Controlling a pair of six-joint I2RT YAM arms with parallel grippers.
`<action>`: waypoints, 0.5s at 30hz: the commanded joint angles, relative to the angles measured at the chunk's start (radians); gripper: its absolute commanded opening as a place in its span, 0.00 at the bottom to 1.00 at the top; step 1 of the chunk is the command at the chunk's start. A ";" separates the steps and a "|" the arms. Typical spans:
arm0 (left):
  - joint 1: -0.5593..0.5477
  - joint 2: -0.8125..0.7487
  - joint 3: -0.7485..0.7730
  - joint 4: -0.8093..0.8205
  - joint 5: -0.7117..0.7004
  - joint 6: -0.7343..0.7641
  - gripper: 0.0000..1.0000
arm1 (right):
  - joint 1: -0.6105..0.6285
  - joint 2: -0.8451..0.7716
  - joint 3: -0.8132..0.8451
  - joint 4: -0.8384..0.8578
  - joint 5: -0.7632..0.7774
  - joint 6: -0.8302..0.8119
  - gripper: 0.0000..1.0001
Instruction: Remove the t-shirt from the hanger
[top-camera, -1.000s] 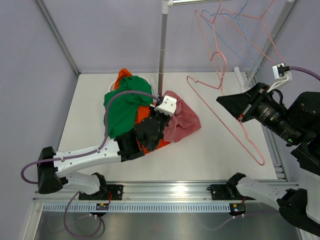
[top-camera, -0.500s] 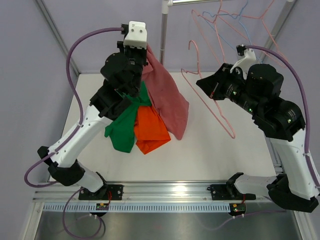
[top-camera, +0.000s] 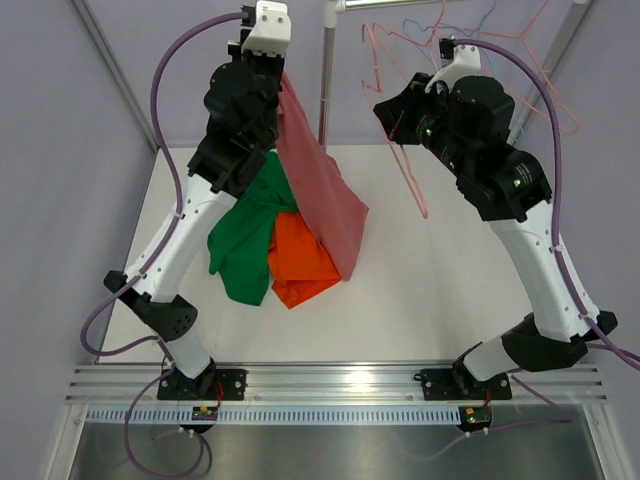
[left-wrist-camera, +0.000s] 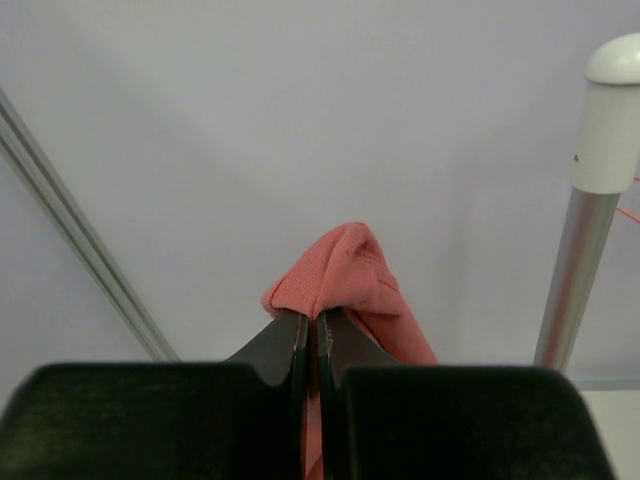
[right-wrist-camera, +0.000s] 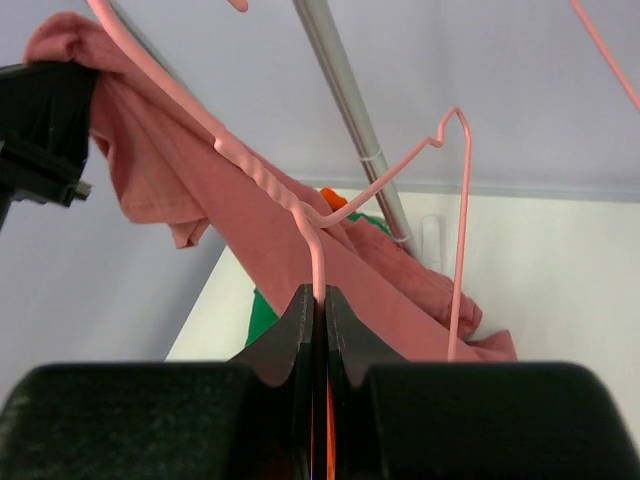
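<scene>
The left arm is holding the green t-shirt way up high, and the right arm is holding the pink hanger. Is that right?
Not quite. The jaws of the left arm are shut on the pink t-shirt, not the green one. The green t-shirt lies on the table. The top external view shows it. The right arm does hold the pink hanger.

White table (top-camera: 440, 290). A green garment (top-camera: 243, 240) lies toward 9 o'clock of the table's centre. An orange garment (top-camera: 303, 262) touches it at its 4 o'clock. A rack pole (top-camera: 325, 90) stands at 12 o'clock.
</scene>
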 joint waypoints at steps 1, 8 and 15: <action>0.024 -0.015 0.136 0.109 0.041 0.072 0.02 | -0.044 0.032 0.078 0.086 0.014 -0.032 0.00; 0.135 0.023 0.206 0.205 0.036 0.107 0.01 | -0.113 0.120 0.162 0.112 -0.026 -0.025 0.00; 0.179 -0.009 0.209 0.267 0.076 0.118 0.01 | -0.158 0.158 0.148 0.159 -0.092 -0.010 0.00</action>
